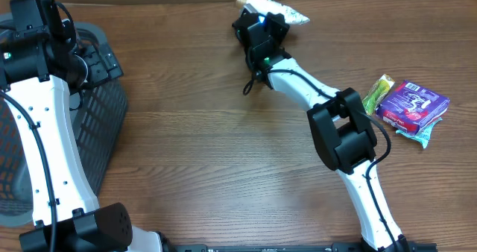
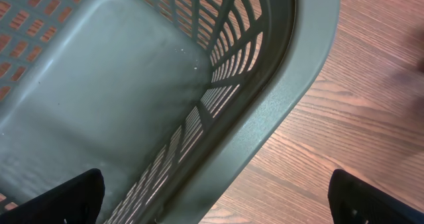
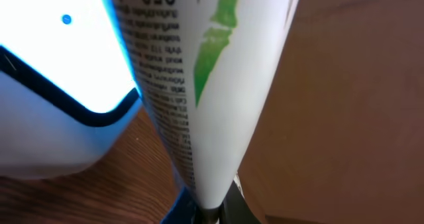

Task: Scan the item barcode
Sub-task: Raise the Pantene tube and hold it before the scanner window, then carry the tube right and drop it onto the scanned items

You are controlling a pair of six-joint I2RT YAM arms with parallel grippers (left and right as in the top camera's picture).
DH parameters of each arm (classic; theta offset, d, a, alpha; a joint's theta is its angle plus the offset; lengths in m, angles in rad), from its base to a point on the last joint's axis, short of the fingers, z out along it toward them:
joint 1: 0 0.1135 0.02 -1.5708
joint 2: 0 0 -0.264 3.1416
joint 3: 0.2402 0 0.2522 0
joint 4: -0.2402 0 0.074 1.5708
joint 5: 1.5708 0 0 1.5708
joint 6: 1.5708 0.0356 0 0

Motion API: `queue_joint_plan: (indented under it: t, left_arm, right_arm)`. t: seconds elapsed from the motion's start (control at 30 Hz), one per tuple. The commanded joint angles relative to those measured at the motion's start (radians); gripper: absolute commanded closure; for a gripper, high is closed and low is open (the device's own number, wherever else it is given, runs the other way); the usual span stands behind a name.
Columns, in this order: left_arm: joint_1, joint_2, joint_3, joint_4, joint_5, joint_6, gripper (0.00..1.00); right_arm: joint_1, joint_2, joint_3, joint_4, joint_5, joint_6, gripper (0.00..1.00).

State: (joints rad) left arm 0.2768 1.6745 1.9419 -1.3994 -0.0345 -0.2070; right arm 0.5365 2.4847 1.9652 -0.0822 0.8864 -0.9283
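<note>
From overhead, 2 arms work over 1 wooden surface [image 1: 194, 147]; the left arm [image 1: 45, 125] rises from the near left edge and bends over 1 dark grey basket [image 1: 100, 133] at the left side; the right arm [image 1: 350, 133] starts at the near right edge, folds at its elbow and stretches to the far middle of the surface, where the right claw [image 1: 262, 30] is closed on 1 white pouch [image 1: 282, 10]; the pouch sticks out from the claw toward the far edge; well apart from it, at the right, 3 packets lie bunched and touching: 1 purple packet [image 1: 414, 103], 1 green-yellow packet [image 1: 376, 92] and 1 teal packet [image 1: 421, 134] partly under the purple one. In the left wrist view the left claw [image 2: 222, 201] is spread wide with nothing in it, its 2 dark fingertips [image 2: 69, 197] at the lower corners, looking down at the basket's rim and slotted wall. In the right wrist view the pouch, white with green print and small black text, is pinched at its lower end; beside it on the left is 1 bright white, blue-edged shape [image 3: 53, 91] whose nature I cannot tell.
</note>
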Motion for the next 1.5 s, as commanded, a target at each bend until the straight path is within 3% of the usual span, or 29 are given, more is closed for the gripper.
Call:
queue_joint_plan:
  t: [0.0,0.13,0.3,0.43,0.63,0.7,0.8,0.9,0.97,1.13,1.2,1.23,1.27,1.3,1.33,1.4,1.47]
  left_arm:
    - [0.004,0.003,0.008,0.0,0.005,-0.01,0.0]
    - [0.004,0.003,0.008,0.001,0.005,-0.01,0.0]
    - [0.004,0.003,0.008,0.001,0.005,-0.01,0.0]
    - [0.004,0.003,0.008,0.001,0.005,-0.01,0.01]
    - [0.004,0.003,0.008,0.001,0.005,-0.01,0.01]
    - [0.004,0.003,0.008,0.001,0.005,-0.01,0.0]
    - [0.004,0.003,0.008,0.001,0.005,-0.01,0.01]
    - [0.004,0.003,0.008,0.001,0.005,-0.01,0.0]
    - [0.004,0.003,0.008,0.001,0.005,-0.01,0.01]
    - [0.004,0.003,0.008,0.001,0.005,-0.01,0.0]
    - [0.004,0.003,0.008,0.0,0.005,-0.01,0.0]
    - [0.004,0.003,0.008,0.001,0.005,-0.01,0.0]
    - [0.004,0.003,0.008,0.001,0.005,-0.01,0.0]
    - [0.004,0.003,0.008,0.001,0.005,-0.01,0.0]
    - [0.004,0.003,0.008,0.001,0.005,-0.01,0.0]
    - [0.004,0.003,0.008,0.001,0.005,-0.01,0.01]
    - [0.004,0.003,0.008,0.0,0.005,-0.01,0.0]
  right_arm:
    - [0.043,-0.06,0.019,-0.039,0.064,-0.019,0.96]
    - [0.083,-0.158,0.019,-0.244,0.061,-0.008,0.96]
    - [0.124,-0.32,0.019,-0.524,-0.025,0.19,0.96]
    - [0.142,-0.475,0.019,-0.8,-0.33,0.417,0.96]
    - [0.028,-0.7,0.019,-1.091,-0.781,1.114,0.96]
    - [-0.099,-0.741,0.019,-1.207,-0.806,1.386,0.96]
    - [-0.325,-0.735,0.003,-1.376,-0.798,1.647,0.96]
    - [-0.544,-0.726,-0.093,-1.395,-0.799,1.739,0.96]
    - [-0.668,-0.706,-0.198,-1.32,-0.811,1.74,0.96]
    - [-0.735,-0.692,-0.436,-1.028,-0.908,1.616,0.96]
    - [-0.735,-0.692,-0.49,-0.978,-0.912,1.573,0.86]
    - [-0.734,-0.692,-0.509,-0.976,-0.933,1.524,0.65]
    - [-0.734,-0.692,-0.51,-0.978,-0.941,1.508,0.59]
    - [-0.734,-0.694,-0.51,-0.99,-0.992,1.444,0.35]
    - [-0.734,-0.697,-0.508,-0.998,-1.011,1.435,0.22]
    - [-0.737,-0.708,-0.481,-1.043,-1.033,1.436,0.15]
    - [-0.738,-0.731,-0.435,-1.103,-1.072,1.419,0.15]
